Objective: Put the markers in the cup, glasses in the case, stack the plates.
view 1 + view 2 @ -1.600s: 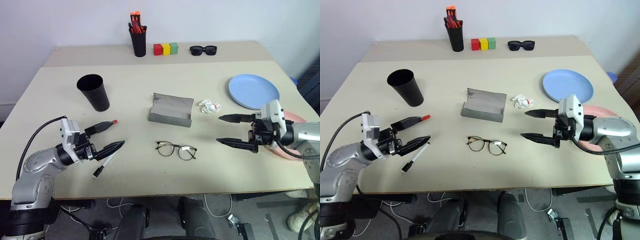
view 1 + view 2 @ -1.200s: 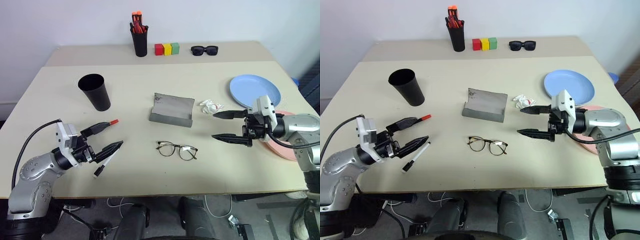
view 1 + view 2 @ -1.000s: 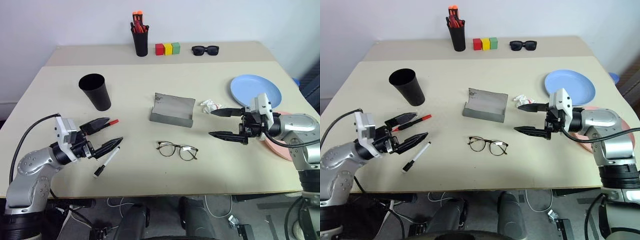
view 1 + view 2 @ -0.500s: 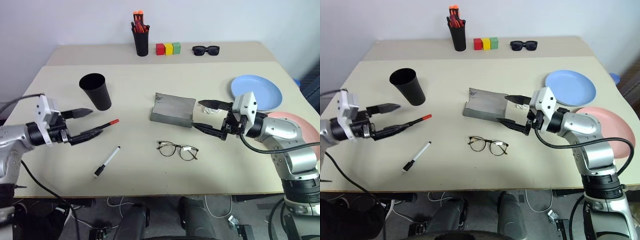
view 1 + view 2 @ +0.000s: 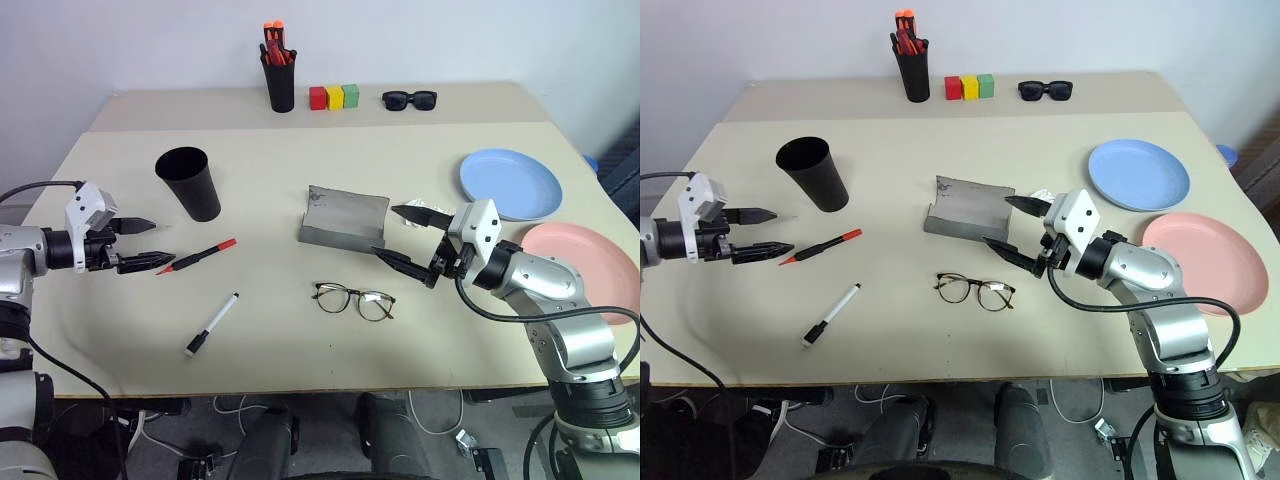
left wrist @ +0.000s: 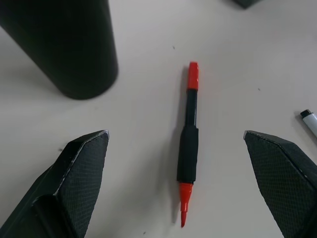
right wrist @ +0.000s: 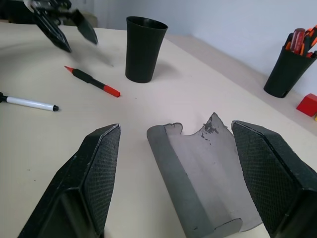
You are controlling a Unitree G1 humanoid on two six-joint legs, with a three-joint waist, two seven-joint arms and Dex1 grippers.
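Two markers lie on the worktop: the red-capped marker [image 5: 197, 256] at 5 o'clock of the cup [image 5: 188, 184], the white marker [image 5: 212, 324] nearer. The left tool [image 5: 143, 244], released, should straddle the grip section squarely. The right tool [image 5: 405, 239], also released, hovers by the case [image 5: 343, 220].

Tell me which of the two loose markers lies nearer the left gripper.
The red-capped marker: it lies just off the open left gripper, beside the black cup. The white marker with the black cap lies farther off, toward the table's near edge.
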